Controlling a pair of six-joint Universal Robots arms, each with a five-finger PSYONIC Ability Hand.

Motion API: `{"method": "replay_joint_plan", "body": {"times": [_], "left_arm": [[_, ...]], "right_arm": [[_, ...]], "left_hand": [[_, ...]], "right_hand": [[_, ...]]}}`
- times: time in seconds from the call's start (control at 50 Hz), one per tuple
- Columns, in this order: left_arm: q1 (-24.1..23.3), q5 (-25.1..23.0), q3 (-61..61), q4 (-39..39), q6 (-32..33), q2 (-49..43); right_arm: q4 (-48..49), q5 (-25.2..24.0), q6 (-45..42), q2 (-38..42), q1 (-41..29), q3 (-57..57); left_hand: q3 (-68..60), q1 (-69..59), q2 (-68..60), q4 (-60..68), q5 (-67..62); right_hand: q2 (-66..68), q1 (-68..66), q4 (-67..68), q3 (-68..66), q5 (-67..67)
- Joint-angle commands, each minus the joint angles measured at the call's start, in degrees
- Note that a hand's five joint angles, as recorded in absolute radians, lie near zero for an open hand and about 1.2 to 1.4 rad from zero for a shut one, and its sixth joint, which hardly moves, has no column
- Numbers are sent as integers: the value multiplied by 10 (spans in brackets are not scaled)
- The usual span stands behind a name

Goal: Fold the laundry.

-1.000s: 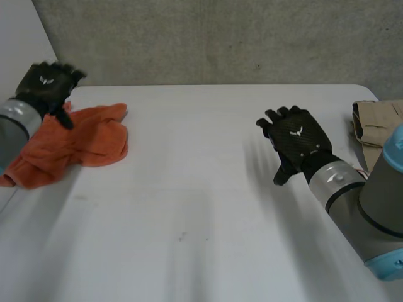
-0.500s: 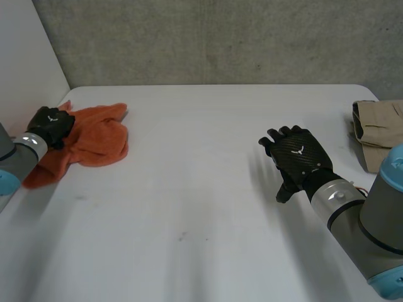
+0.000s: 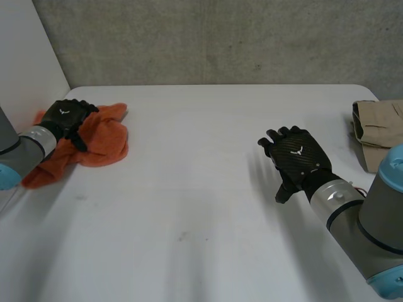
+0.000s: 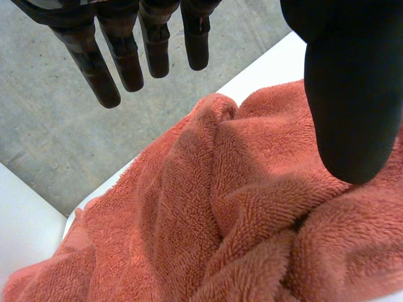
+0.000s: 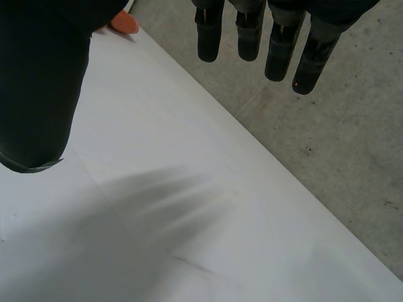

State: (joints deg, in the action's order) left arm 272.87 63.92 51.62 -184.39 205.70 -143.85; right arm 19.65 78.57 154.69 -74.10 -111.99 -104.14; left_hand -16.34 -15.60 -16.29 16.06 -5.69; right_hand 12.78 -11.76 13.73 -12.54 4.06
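The left robot hand [image 3: 66,116], fingers straight and wide, hangs over a crumpled orange towel [image 3: 104,141] at the far-left corner of the white tabletop [image 3: 189,189]. The right robot hand [image 3: 295,151], also wide, a small white emblem on its back, hovers right of centre; a folded beige garment [image 3: 378,129] lies at the right edge.

Head view high above the table [image 3: 201,220]; wrist views close along palms; towel [image 3: 101,141] shared with left wrist

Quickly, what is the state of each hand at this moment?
Left hand: open, at the orange towel, not gripping it.
Right hand: open, holding nothing.
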Motion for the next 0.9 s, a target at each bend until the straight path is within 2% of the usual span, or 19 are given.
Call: {"method": "replay_joint_plan", "body": {"times": [0.02,0.14,0.2,0.22,0.26,0.28,0.38,0.5,0.54,0.62,0.66,0.74,0.78,0.82,0.84,0.9], "left_arm": [[-3,1,-68,3,4,-59],[-3,2,-115,17,4,-94],[-4,9,-136,18,4,-107],[-4,18,-147,18,4,-112],[-4,23,-159,18,4,-118],[-5,29,-168,18,4,-122],[-11,35,-180,18,4,-126],[-34,83,-168,15,3,-114],[-47,106,-147,18,2,-86],[-76,111,-59,13,-18,-8],[-94,109,-20,13,-39,30],[-152,106,72,13,-125,130],[-190,97,123,16,-193,180],[-219,84,153,16,-244,204],[-250,65,180,16,-293,224],[-296,34,215,11,-361,247]], "right_arm": [[4,0,-1,4,-1,-2],[4,1,-4,11,1,0],[4,1,-4,11,1,1],[4,1,-4,11,1,1],[4,3,-4,11,1,2],[4,3,-4,11,1,2],[4,4,-4,11,2,0],[4,4,-4,10,7,-2],[4,4,-4,9,11,-2],[4,4,-4,8,18,0],[4,4,-4,7,25,3],[3,3,-4,1,42,10],[3,3,-4,-3,48,14],[3,4,-3,-5,55,19],[3,5,-3,-6,56,20],[2,6,-2,-8,65,26]], "left_hand": [[-45,-52,-45,47,-51],[-77,-84,-77,79,-83],[-155,-163,-156,158,-162],[-234,-241,-235,237,-240],[-307,-314,-307,310,-313],[-402,-409,-403,405,-408],[-633,-641,-634,636,-640],[-637,-644,-637,639,-643],[-637,-644,-637,639,-643],[-637,-644,-637,639,-643],[-637,-644,-637,639,-643],[-637,-644,-637,639,-643],[-637,-644,-637,639,-643],[-637,-644,-637,639,-643],[-637,-644,-637,639,-643],[-637,-644,-637,639,-643]], "right_hand": [[-28,18,-37,25,-41],[-28,18,-37,25,-41],[-28,18,-37,25,-41],[-28,18,-37,25,-41],[-28,18,-37,25,-41],[-28,18,-37,25,-41],[-28,18,-37,25,-41],[-28,18,-37,25,-41],[-28,18,-37,25,-41],[-28,18,-37,25,-41],[-28,18,-37,25,-41],[-28,18,-37,25,-41],[-28,18,-37,25,-41],[-28,18,-37,25,-41],[-28,18,-37,25,-41],[-28,18,-37,25,-41]]}}
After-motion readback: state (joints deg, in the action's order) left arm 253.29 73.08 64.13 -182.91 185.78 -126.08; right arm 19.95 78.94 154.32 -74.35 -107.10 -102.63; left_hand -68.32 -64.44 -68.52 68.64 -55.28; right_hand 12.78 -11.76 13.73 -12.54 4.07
